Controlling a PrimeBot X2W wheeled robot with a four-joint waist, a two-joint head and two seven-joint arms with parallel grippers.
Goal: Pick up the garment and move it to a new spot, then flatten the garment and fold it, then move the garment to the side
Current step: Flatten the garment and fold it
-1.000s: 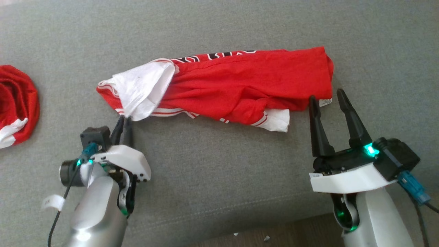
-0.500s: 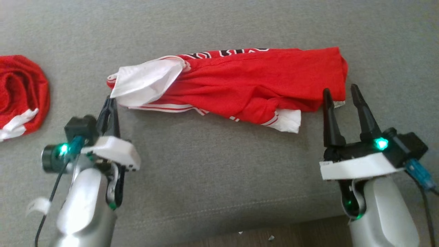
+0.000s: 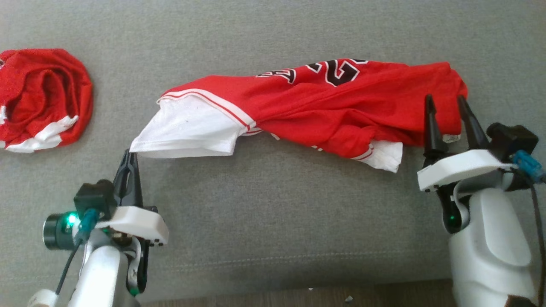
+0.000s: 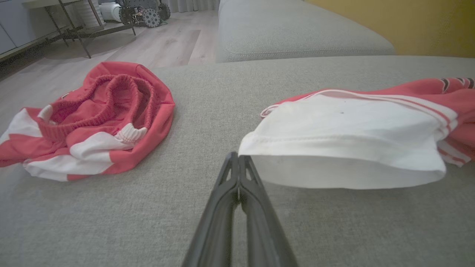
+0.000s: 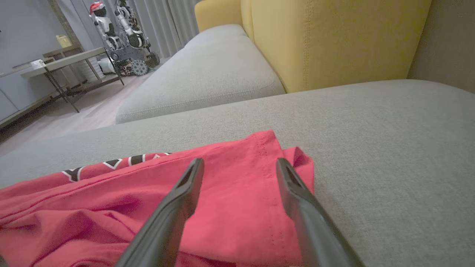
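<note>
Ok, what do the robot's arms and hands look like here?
The left hand and right hand each have two long, tapered black fingers on a white housing. The forearms are pale silver-white. Each wrist carries a black camera block with a blue-plugged cable and a green light.

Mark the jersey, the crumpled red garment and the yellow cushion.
jersey (image 3: 341,102), head view, red body below the number.
crumpled red garment (image 3: 42,94), head view, middle of the heap.
yellow cushion (image 5: 334,37), right wrist view, its front face.
</note>
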